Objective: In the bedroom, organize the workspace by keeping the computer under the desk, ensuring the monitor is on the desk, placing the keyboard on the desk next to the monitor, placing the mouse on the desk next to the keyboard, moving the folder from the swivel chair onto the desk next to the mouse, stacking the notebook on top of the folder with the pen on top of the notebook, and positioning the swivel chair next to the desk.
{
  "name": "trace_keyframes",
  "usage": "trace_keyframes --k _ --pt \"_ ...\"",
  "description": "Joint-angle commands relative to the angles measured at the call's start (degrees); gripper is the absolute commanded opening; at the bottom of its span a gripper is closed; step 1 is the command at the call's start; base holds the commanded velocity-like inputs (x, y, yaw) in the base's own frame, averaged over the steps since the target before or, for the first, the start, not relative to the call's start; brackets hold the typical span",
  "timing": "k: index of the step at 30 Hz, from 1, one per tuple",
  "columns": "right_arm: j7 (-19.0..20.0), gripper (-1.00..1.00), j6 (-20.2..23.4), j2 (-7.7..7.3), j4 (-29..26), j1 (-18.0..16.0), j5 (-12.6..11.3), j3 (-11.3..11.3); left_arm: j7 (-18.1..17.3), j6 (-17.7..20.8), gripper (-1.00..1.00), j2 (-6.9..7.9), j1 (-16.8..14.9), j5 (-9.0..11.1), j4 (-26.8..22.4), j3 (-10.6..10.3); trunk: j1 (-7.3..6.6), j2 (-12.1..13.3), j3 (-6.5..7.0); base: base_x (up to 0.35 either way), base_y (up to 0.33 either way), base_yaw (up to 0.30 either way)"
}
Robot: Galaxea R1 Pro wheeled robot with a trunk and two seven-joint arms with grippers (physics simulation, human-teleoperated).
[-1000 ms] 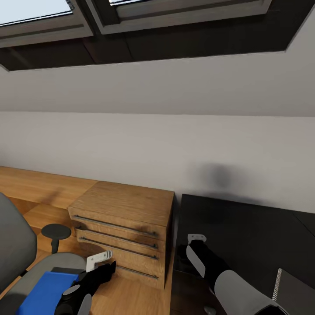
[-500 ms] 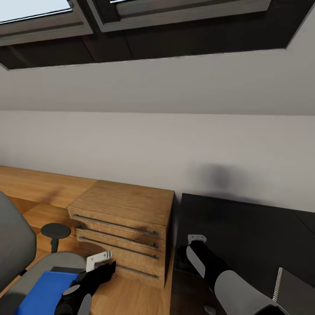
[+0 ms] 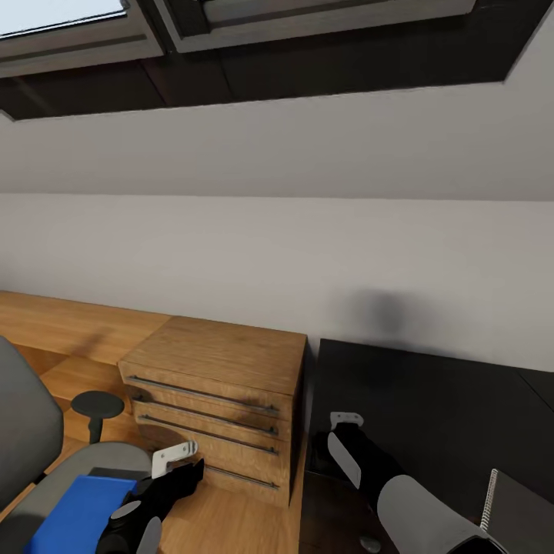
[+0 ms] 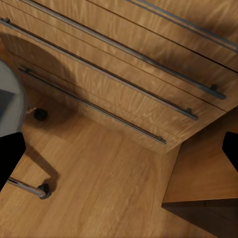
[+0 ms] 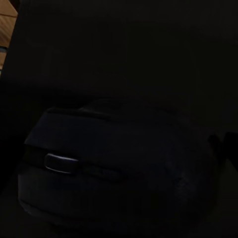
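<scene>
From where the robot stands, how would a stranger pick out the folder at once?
Find the oak dresser with long bar handles, against the grey wall. To its left stands a grey chair; the folder lies flat on its seat, beside the left tool. It is bright blue, unlike the dark notebook on the black desk.

From my remote seat, the light oak dresser with long metal bar handles (image 3: 219, 400) stands against the sloped pale grey wall (image 3: 277, 254), with the glossy black desk (image 3: 438, 415) just beside it on the right and the grey upholstered swivel chair (image 3: 31, 454) on the plank floor to its left. The bright blue flat folder (image 3: 81, 512) lies on the chair's seat, and the thin dark grey spiral-bound notebook (image 3: 523, 512) lies on the desk at its near right. Through the right wrist camera I see the rounded dark mouse (image 5: 114, 168) sitting on the desk top, close before the lens.
</scene>
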Motion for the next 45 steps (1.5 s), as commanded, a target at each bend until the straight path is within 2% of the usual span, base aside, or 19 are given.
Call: trace_keyframes --k 1,3,4,27,42,45 --pt "-0.56 1.00 0.30 -0.07 -0.03 -0.02 -0.41 0.44 0.45 0.23 1.00 -0.01 -0.04 0.60 -0.08 0.01 0.01 -0.04 -0.08 0.000 0.000 0.000" --pt "-0.56 1.00 0.30 -0.08 -0.03 -0.02 -0.42 0.44 0.45 0.24 1.00 -0.01 -0.04 0.60 -0.08 0.04 0.01 -0.04 -0.08 0.000 0.000 0.000" --pt "-0.56 -1.00 0.30 -0.08 -0.04 -0.02 -0.42 0.44 0.45 0.24 1.00 -0.01 -0.04 0.60 -0.08 0.05 0.01 -0.04 -0.08 0.000 0.000 0.000" --pt "-0.56 -1.00 0.30 -0.16 -0.20 -0.02 -0.58 0.36 0.36 0.33 1.00 0.16 -0.04 0.63 0.01 0.07 0.01 -0.04 -0.08 0.000 0.000 0.000" --pt "-0.56 -1.00 0.24 -0.48 -0.53 -0.02 -0.46 0.19 0.36 0.33 1.00 0.17 -0.04 0.55 0.12 0.07 -3.29 5.98 2.61 -0.024 0.000 0.000" --pt "-0.50 -1.00 0.14 -0.61 -3.34 0.00 -0.33 0.22 0.36 0.33 1.00 0.17 -0.04 0.48 0.27 0.04 -3.95 7.18 3.15 -0.289 -0.009 0.000"
